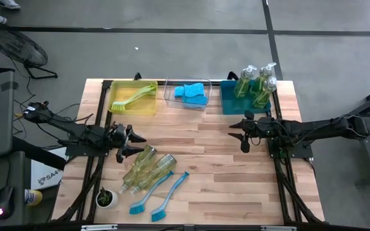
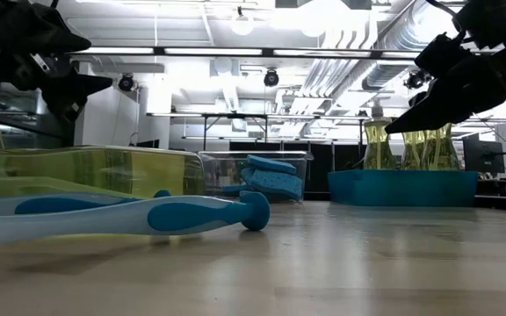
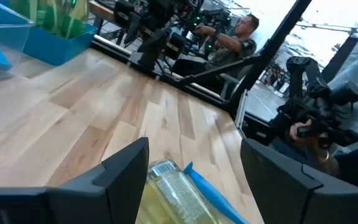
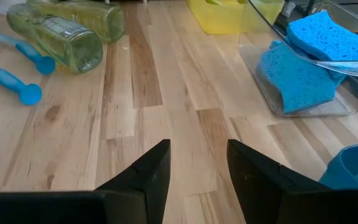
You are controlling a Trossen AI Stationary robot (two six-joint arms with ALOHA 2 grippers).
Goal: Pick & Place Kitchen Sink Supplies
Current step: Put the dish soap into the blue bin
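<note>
So the bins along the far edge are basically sorted by type: yellow bin [image 1: 133, 106] has a yellow-green brush [image 1: 133, 97], clear bin [image 1: 186, 96] has the blue sponges [image 1: 192, 94], and teal bin [image 1: 245, 102] holds three upright soap bottles [image 1: 254, 83]. My guess is each supply gets its own bin.

What's left is two clear yellow-green bottles [image 1: 145, 169] lying on their sides near the front, touching, with two blue brushes [image 1: 162, 194] just beside them.

Left gripper [image 1: 135, 144] hovers right by the bottles, fingers spread, holding nothing. Right gripper [image 1: 236, 130] hangs near the teal bin, also parted and empty.
</note>
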